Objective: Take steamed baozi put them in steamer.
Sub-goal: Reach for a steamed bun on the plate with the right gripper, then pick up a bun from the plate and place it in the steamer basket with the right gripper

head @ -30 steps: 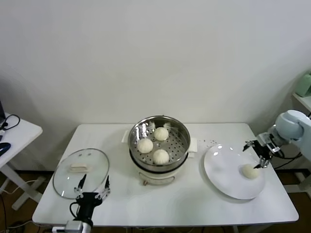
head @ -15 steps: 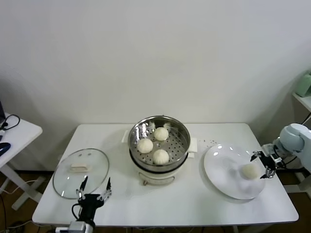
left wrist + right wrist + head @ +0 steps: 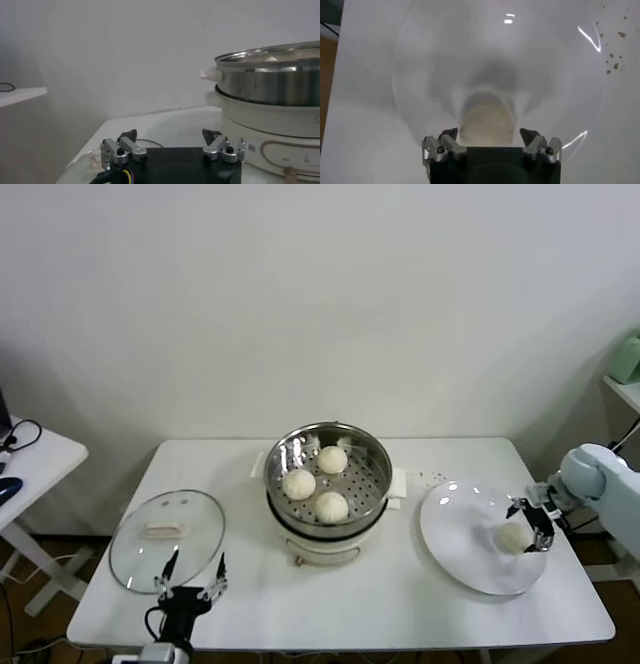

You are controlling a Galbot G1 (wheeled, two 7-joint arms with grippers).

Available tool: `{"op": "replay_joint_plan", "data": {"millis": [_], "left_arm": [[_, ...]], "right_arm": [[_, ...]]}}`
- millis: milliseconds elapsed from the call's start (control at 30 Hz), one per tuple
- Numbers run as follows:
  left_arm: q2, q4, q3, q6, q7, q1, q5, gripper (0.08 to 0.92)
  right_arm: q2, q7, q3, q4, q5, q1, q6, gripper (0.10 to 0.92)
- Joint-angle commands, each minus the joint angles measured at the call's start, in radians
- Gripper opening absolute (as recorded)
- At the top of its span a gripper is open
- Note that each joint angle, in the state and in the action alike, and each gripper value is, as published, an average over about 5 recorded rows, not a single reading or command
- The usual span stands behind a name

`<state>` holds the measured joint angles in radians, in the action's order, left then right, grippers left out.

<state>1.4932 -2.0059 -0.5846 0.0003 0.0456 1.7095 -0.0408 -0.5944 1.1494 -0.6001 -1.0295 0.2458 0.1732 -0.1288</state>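
Three steamed baozi [image 3: 316,482] sit on the perforated tray inside the steamer [image 3: 328,529], which stands in the middle of the white counter [image 3: 400,604]; its far inner wall is partly lost in glare, and pale reflections there could be mistaken for more dough. From the left wrist view only the steamer's steel rim and cream base [image 3: 270,120] show, the buns being hidden behind the rim apart from a faint pale sliver at the top. The fourth bun [image 3: 512,536] lies on the white plate [image 3: 455,534] at the right side of the counter, toward the plate's right edge. The right end effector [image 3: 529,522] is down at this bun with its fingers spread wide, one on each side of it; in the right wrist view the bun [image 3: 486,125] sits between the two fingertips [image 3: 449,135], its near part cut off by the black body of the end effector, and whether the fingers touch the dough cannot be made out. Small dark crumbs [image 3: 615,50] speckle the counter beside the plate. The left end effector [image 3: 190,582] waits raised above the front left edge of the counter, fingers apart and holding nothing, just in front of the glass lid [image 3: 166,537] lying flat there; the arm behind it is cut off by the picture's lower edge.
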Motion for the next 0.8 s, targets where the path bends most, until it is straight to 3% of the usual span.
{"op": "replay_joint_plan", "data": {"millis": [33, 367, 600, 800], "left_arm": [[0.001, 0.002, -0.002, -0.001, 0.0, 0.002, 0.001, 0.823], [0.007, 0.006, -0.001, -0.001, 0.001, -0.001, 0.006, 0.823], [0.005, 0.006, -0.002, -0.003, 0.001, -0.001, 0.006, 0.823], [0.002, 0.008, 0.001, -0.002, 0.0, -0.002, 0.008, 0.823]], "right_arm": [[-0.037, -0.001, 0.005, 0.044, 0.012, 0.013, 0.0, 0.823], [-0.033, 0.011, 0.003, 0.059, 0.01, 0.001, 0.008, 0.813], [-0.033, 0.01, -0.003, 0.067, -0.019, -0.01, 0.02, 0.722], [-0.01, 0.007, -0.093, 0.042, -0.179, -0.088, 0.077, 0.689]]}}
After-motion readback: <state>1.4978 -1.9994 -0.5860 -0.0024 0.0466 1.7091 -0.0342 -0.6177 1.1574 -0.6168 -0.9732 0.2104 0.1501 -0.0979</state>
